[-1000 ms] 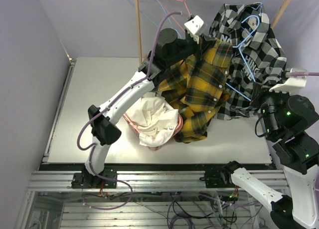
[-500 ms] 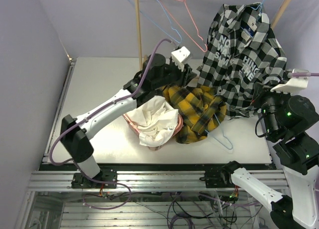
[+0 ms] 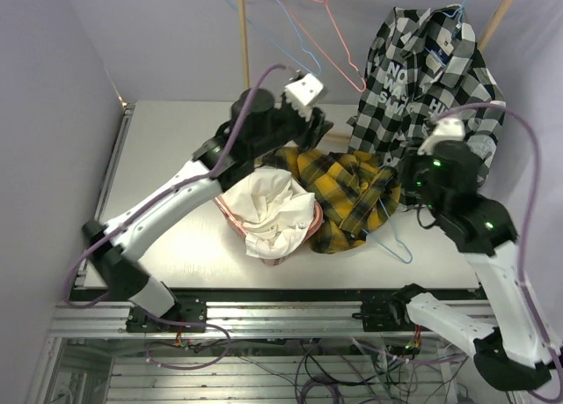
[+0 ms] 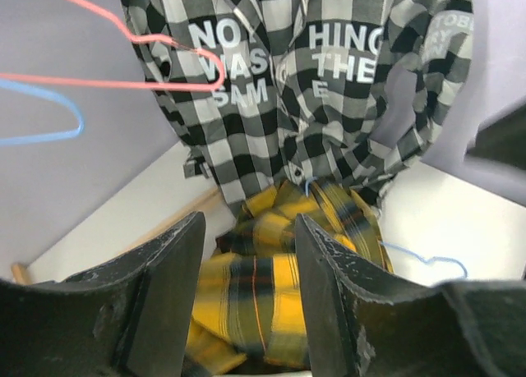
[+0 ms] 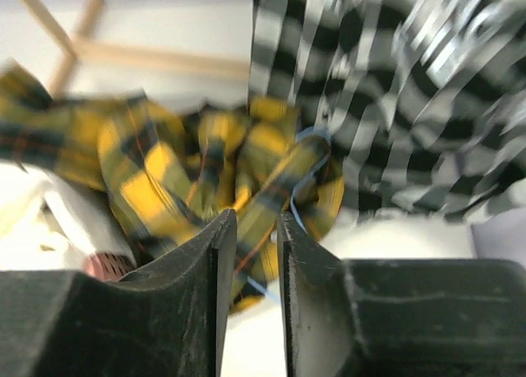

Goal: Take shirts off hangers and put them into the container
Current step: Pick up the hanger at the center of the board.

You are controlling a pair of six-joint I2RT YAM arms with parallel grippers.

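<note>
A yellow-and-black plaid shirt (image 3: pixel 347 188) lies heaped on the table against the right side of the salmon-pink container (image 3: pixel 222 215), in which a white shirt (image 3: pixel 268 206) is bunched. A light blue hanger (image 3: pixel 393 238) lies partly under the plaid heap. The black-and-white checked shirt (image 3: pixel 427 69) with lettering hangs on its blue hanger on the rack. My left gripper (image 4: pixel 246 229) hovers open above the plaid shirt (image 4: pixel 271 282), holding nothing. My right gripper (image 5: pixel 251 221) faces the plaid shirt (image 5: pixel 164 172) and the hanger (image 5: pixel 306 147), jaws narrowly apart and empty.
Bare light blue (image 3: pixel 264 17) and pink-red hangers (image 3: pixel 321 17) hang on the rack at the back. A wooden rack pole (image 3: pixel 244 47) stands behind the left arm, another (image 3: pixel 497 12) at the far right. The checked shirt (image 4: pixel 329 106) hangs close behind the heap.
The left gripper opened and the plaid shirt dropped from the air into a heap beside the container. Its hanger fell to the table. The right arm swung left toward the heap and its jaws parted.
</note>
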